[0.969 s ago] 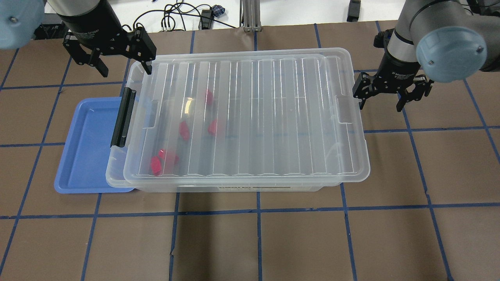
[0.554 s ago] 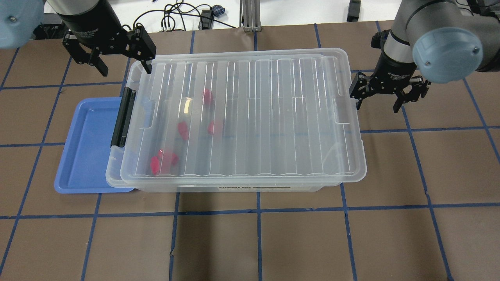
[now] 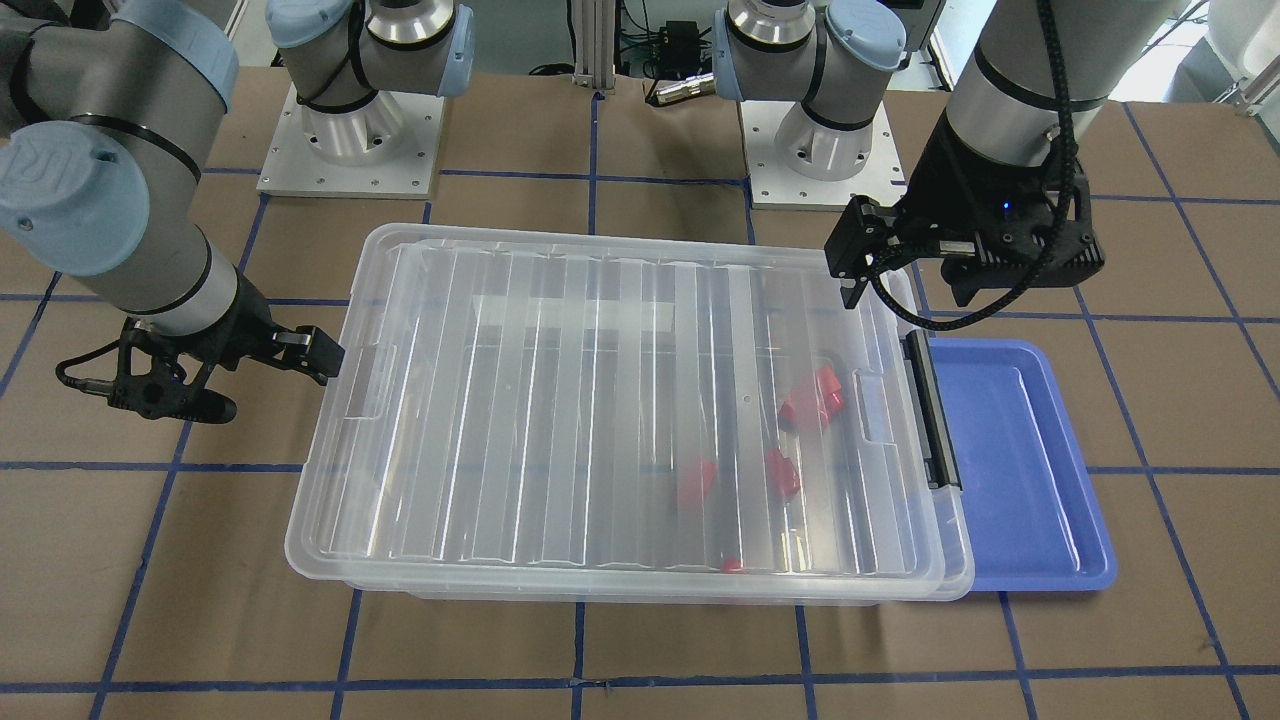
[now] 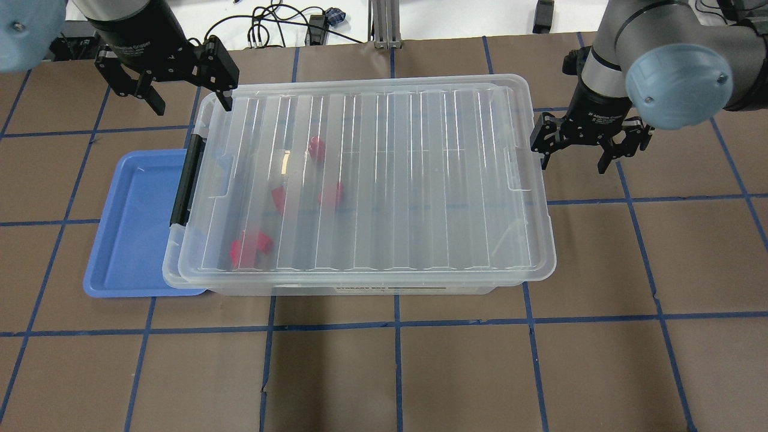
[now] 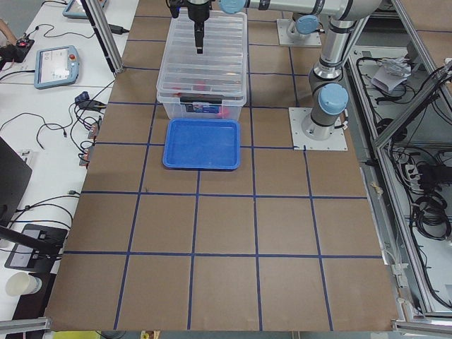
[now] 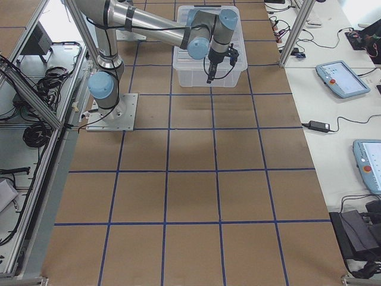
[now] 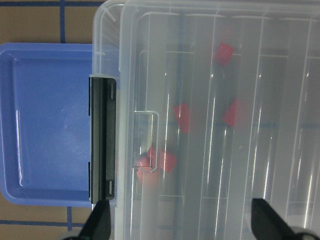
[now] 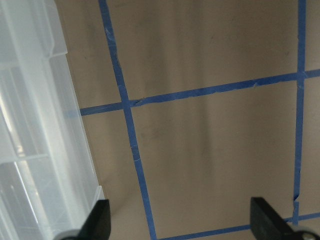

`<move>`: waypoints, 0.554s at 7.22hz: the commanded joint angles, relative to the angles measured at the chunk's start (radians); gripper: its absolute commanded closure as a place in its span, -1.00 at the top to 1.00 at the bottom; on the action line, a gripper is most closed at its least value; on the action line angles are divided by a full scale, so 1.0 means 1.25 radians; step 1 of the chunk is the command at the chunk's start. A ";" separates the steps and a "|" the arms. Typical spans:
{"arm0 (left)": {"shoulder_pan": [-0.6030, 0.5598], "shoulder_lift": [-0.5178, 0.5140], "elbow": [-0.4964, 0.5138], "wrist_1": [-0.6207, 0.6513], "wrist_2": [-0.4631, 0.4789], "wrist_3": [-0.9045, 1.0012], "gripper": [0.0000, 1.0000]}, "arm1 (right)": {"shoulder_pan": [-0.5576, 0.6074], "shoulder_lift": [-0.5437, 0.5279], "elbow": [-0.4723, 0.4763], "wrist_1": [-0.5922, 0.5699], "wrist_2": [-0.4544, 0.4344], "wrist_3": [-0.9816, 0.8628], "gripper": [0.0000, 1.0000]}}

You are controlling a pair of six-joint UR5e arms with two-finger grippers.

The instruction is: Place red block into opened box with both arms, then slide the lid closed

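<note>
Several red blocks [image 4: 332,195] [image 3: 815,400] [image 7: 181,117] lie inside the clear box [image 4: 360,289], seen through the ribbed clear lid [image 4: 390,180] [image 3: 560,400] that covers nearly all of it. A narrow strip of box rim by the black handle [image 4: 185,183] [image 7: 102,150] shows uncovered. My right gripper [image 4: 573,161] [image 3: 262,388] is open at the lid's right short end, its inner finger [image 4: 545,157] against the lid's edge [image 8: 40,150]. Above the box's far left corner my left gripper [image 4: 192,99] [image 3: 905,290] hangs open, holding nothing.
A blue tray [image 4: 132,228] [image 3: 1010,460] with nothing in it lies against the box's handle end. Brown table with blue tape grid all round. Cables and a metal post stand beyond the far edge. Arm bases [image 3: 350,130] are behind the box.
The lid has slid left toward the handle, with my right gripper following along its right edge. My left gripper has barely moved.
</note>
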 commanded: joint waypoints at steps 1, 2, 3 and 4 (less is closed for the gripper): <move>0.001 0.004 0.000 0.000 0.000 0.000 1.00 | 0.001 0.001 0.000 0.000 0.013 0.000 1.00; 0.001 0.002 0.002 0.000 0.001 0.000 1.00 | 0.001 0.000 -0.001 -0.001 0.012 0.000 1.00; 0.001 -0.001 0.002 -0.001 0.002 0.000 1.00 | -0.004 -0.002 -0.015 0.009 0.013 -0.018 1.00; 0.001 0.002 0.003 0.000 0.001 0.000 1.00 | -0.005 -0.044 -0.031 0.002 0.009 -0.024 1.00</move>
